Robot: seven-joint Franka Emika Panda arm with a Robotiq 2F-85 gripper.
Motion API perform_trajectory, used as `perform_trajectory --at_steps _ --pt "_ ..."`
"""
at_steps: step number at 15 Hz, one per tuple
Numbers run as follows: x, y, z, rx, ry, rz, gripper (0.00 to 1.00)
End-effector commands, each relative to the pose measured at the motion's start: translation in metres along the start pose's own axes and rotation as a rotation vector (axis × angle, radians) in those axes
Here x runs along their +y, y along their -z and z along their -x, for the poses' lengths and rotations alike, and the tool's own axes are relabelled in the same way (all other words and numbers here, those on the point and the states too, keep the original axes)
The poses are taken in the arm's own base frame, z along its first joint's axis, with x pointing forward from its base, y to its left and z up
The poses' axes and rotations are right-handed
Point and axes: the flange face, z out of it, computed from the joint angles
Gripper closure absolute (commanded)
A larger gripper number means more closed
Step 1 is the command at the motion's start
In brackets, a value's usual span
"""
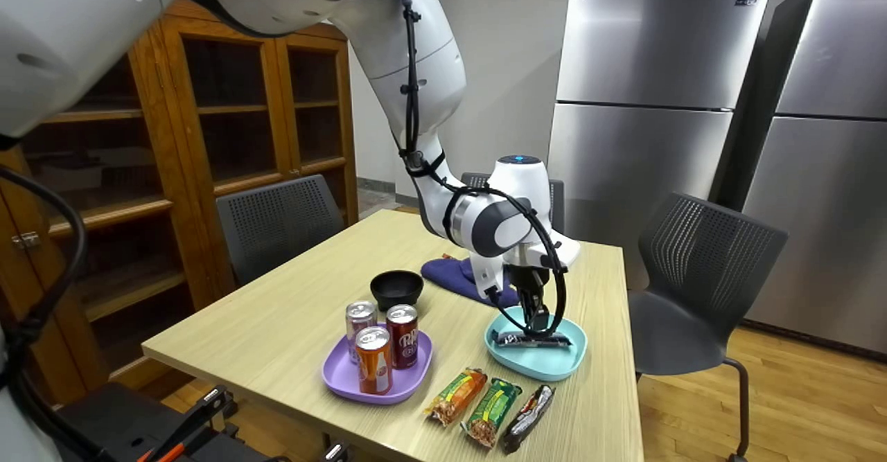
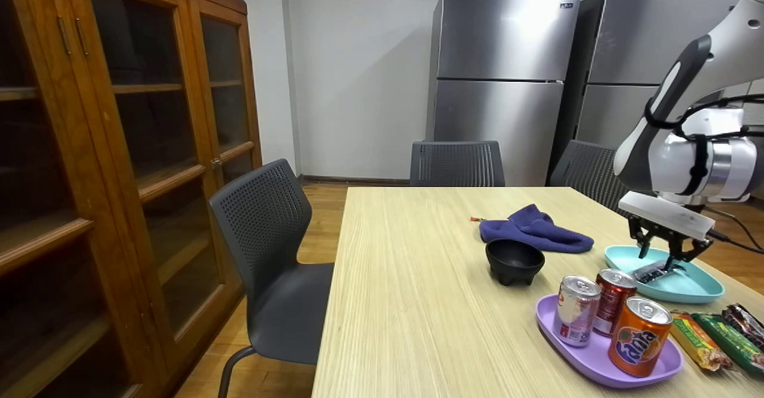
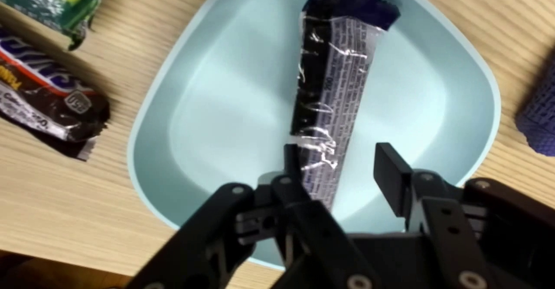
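Note:
A dark wrapped bar point(image 3: 334, 85) with a grey printed back lies flat in the turquoise plate point(image 3: 149, 107). The bar also shows in both exterior views point(image 1: 509, 339) point(image 2: 649, 272). My gripper point(image 3: 338, 163) is open and points down into the plate, over the near end of the bar. In the wrist view the bar runs between the fingers, close to the left finger and apart from the right one. I cannot tell whether the left finger touches it. The bar's near end is hidden behind the gripper. The gripper shows in both exterior views point(image 1: 537, 325) point(image 2: 656, 259).
Beside the plate lie an orange packet point(image 1: 457, 396), a green packet point(image 1: 493, 410) and a brown bar point(image 1: 529, 417). A purple plate point(image 1: 332, 372) holds three cans point(image 1: 374, 361). A black bowl point(image 2: 514, 261) and dark blue cloth point(image 2: 537, 234) stand farther back on the table point(image 2: 406, 278).

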Motion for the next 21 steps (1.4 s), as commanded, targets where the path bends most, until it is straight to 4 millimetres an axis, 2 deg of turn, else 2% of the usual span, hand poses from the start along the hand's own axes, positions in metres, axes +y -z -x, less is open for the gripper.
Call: perform_trajectory --at_steps 1,4,8,12,17,21 --pt "-0.004 0.009 -0.003 -0.031 0.009 -0.007 0.19" --pt "-0.004 0.021 0.002 -0.042 0.031 -0.02 0.01" --pt "0.0 0.043 0.014 -0.046 0.072 -0.026 0.0" --pt "0.013 0.06 0.037 -0.083 0.124 -0.006 0.0" --pt "0.032 0.074 0.075 -0.152 0.17 0.037 0.0" --pt "0.046 0.079 0.098 -0.179 0.213 0.086 0.0"
